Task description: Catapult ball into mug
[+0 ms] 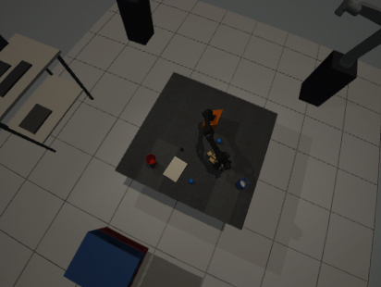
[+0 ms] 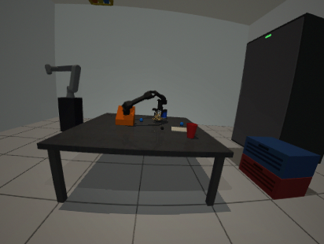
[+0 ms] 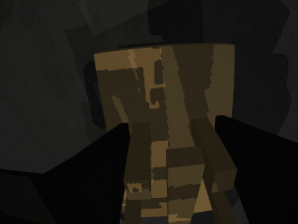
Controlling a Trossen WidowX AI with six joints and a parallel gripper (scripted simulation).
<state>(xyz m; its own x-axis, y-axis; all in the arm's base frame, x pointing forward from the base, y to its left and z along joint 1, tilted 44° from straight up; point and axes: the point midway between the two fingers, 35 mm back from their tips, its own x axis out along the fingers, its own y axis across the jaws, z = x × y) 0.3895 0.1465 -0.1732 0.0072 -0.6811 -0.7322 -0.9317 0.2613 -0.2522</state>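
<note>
The wooden catapult point(image 1: 211, 155) point(image 2: 157, 118) point(image 3: 165, 95) stands on the dark table. In the wrist view it fills the middle, with its upright posts between the fingers. My gripper point(image 1: 222, 165) point(image 2: 158, 112) point(image 3: 173, 127) points down over it and is shut on the catapult, a finger on either side. The blue mug point(image 1: 242, 183) point(image 2: 164, 114) stands near the table edge, beyond the gripper from the arm's base. One blue ball point(image 1: 219, 141) point(image 2: 141, 120) lies beside the arm, and another blue ball point(image 1: 190, 180) point(image 2: 182, 123) lies near the pale pad. The catapult's cup is too unclear to tell its contents.
A red mug point(image 1: 151, 159) point(image 2: 191, 131) stands beyond the pale flat pad point(image 1: 175, 168) point(image 2: 179, 129). A small black object point(image 1: 181, 149) point(image 2: 162, 127) lies between the pad and the catapult. The arm's orange base block point(image 1: 217, 117) point(image 2: 125, 117) stands on the table point(image 1: 171, 97) point(image 2: 98, 138).
</note>
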